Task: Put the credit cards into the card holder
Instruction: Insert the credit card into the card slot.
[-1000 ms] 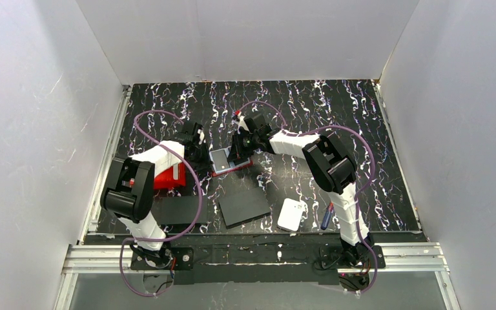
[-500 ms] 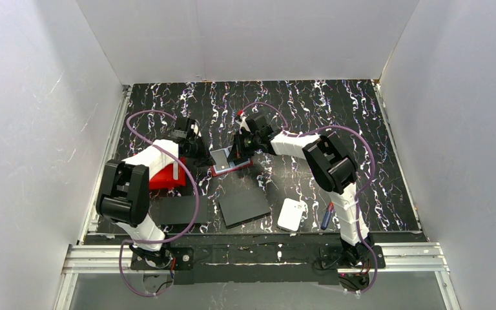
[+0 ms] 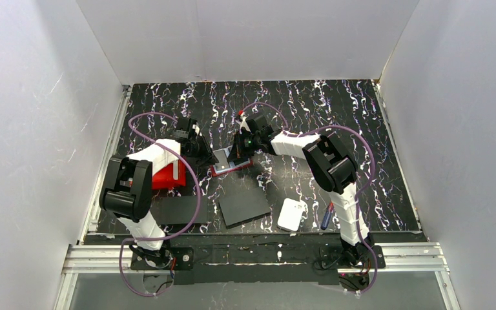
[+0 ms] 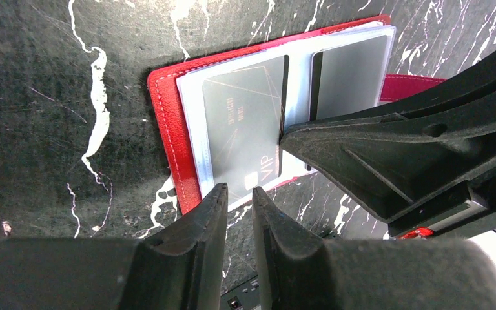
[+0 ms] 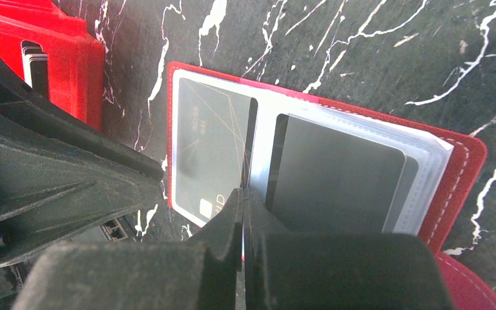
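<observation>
The card holder [image 4: 168, 123] lies open on the table, red with clear sleeves, small in the top view [image 3: 227, 168]. One grey credit card [image 4: 242, 129] marked VIP sits in its left sleeve. A second card [image 4: 349, 74] sits in the right sleeve. My left gripper [image 4: 239, 194] hovers just off the holder's near edge, slightly open, with nothing between its fingers. My right gripper [image 5: 242, 194] is shut, its tips pressed on the holder's middle fold between the two cards [image 5: 210, 148] [image 5: 336, 174]. Its dark fingers [image 4: 394, 155] fill the right of the left wrist view.
A bright red bin [image 3: 161, 177] with several cards stands left of the holder, under my left arm, and shows in the right wrist view [image 5: 39, 39]. Two black sheets [image 3: 244, 206] [image 3: 177, 210], a white pad [image 3: 292, 214] and a blue pen [image 3: 327, 216] lie near the front.
My left gripper has gone from shut to slightly open and its wrist has shifted a little beside the holder. My right gripper has closed fully and stayed on the holder.
</observation>
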You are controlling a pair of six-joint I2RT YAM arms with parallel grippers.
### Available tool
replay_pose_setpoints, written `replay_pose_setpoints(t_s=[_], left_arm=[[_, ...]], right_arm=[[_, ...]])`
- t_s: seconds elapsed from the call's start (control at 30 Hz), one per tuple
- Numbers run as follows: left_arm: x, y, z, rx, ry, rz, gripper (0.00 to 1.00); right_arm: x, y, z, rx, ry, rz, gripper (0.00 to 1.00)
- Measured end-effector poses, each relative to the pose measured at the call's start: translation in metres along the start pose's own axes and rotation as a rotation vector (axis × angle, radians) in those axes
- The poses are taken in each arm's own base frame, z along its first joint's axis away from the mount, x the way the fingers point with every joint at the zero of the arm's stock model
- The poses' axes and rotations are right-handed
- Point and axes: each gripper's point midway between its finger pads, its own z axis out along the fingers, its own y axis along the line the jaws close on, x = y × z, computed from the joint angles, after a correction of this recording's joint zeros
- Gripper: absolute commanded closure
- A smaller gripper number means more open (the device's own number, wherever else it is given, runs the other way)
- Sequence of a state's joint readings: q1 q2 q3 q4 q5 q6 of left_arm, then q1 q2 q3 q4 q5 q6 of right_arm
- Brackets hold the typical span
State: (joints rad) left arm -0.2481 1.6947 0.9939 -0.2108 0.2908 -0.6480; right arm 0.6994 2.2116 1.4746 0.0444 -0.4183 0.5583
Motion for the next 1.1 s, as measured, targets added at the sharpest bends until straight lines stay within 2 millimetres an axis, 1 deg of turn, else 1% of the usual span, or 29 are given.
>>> replay_pose_setpoints(t_s=[0.27,0.47,0.6,1.1], left_arm=[[0.003,0.005,0.002,-0.019,0.001,-0.014,0.74],[0.006,0.008,0.004,-0.022,0.008,-0.024,0.74],[0.007,0.010,0.010,-0.022,0.016,-0.029,0.74],[0.008,0.000,0.014,0.049,0.019,-0.033,0.74]], right_arm=[[0.000,0.000,0.000,0.000,0.000,0.000,0.99],[0.000,0.000,0.000,-0.001,0.000,0.000,0.99],[0.000,0.000,0.000,-0.001,0.001,0.000,0.99],[0.000,0.001,0.000,-0.007,0.003,0.000,0.99]])
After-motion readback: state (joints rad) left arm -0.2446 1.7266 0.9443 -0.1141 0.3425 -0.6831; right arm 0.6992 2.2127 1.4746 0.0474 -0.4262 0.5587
